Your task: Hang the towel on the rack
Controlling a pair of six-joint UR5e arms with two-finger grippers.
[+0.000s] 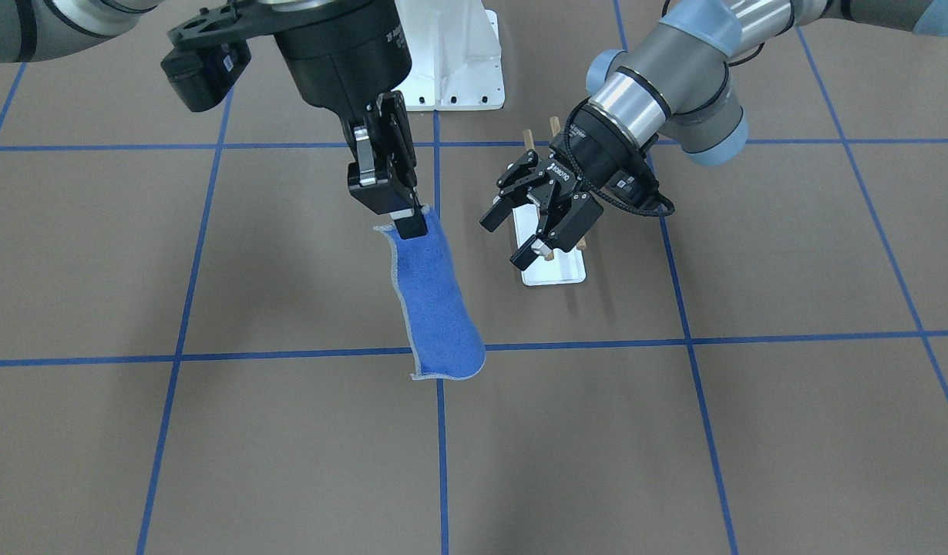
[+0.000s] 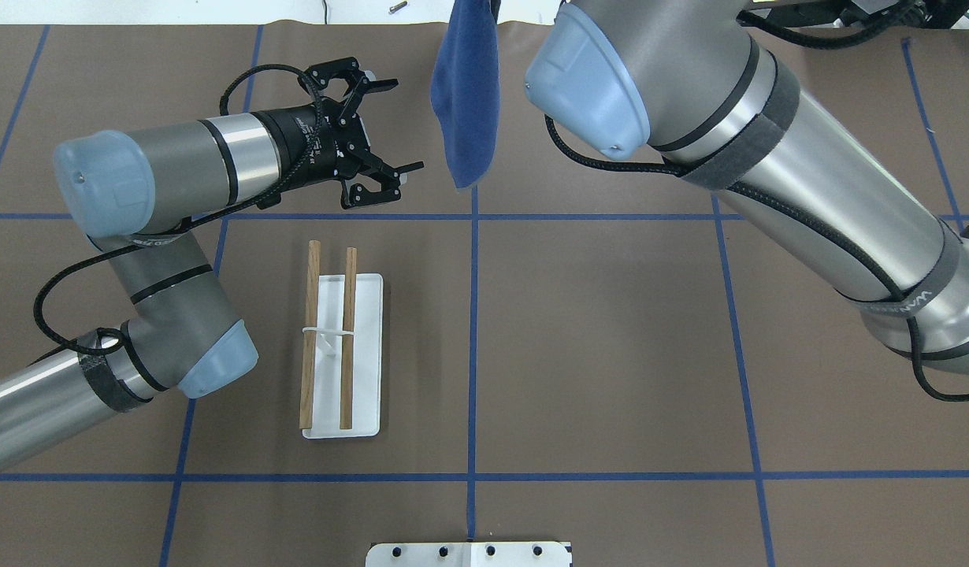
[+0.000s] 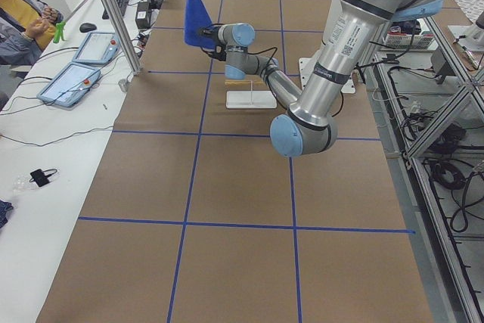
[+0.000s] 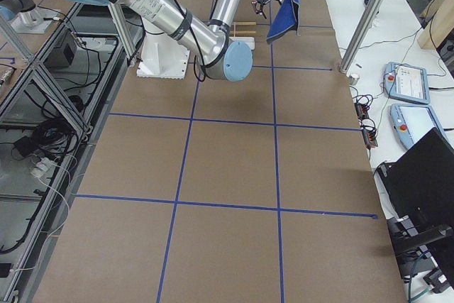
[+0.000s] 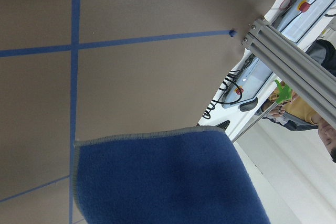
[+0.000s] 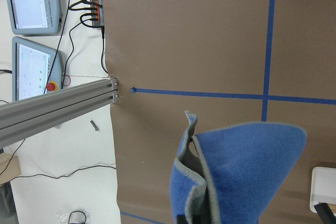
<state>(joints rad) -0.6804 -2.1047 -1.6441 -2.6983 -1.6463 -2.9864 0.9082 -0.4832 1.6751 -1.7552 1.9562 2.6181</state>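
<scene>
The royal-blue towel (image 1: 437, 308) hangs in the air from one top corner, held by my right gripper (image 1: 409, 220), which is shut on it. It hangs just right of my left gripper in the overhead view (image 2: 469, 102). It also shows in the left wrist view (image 5: 168, 182) and the right wrist view (image 6: 236, 177). My left gripper (image 1: 508, 237) is open and empty. It hovers above the far end of the rack (image 2: 347, 354), pointing toward the towel, a short gap away (image 2: 402, 130). The rack stands on the table with both brown rods (image 2: 310, 331) bare.
A white bolted pedestal (image 1: 458, 62) stands at the robot's side of the table, behind the rack. Blue tape lines cross the brown table. A metal frame post (image 6: 58, 108) and tablets (image 3: 72, 81) stand at the operators' edge beyond the towel.
</scene>
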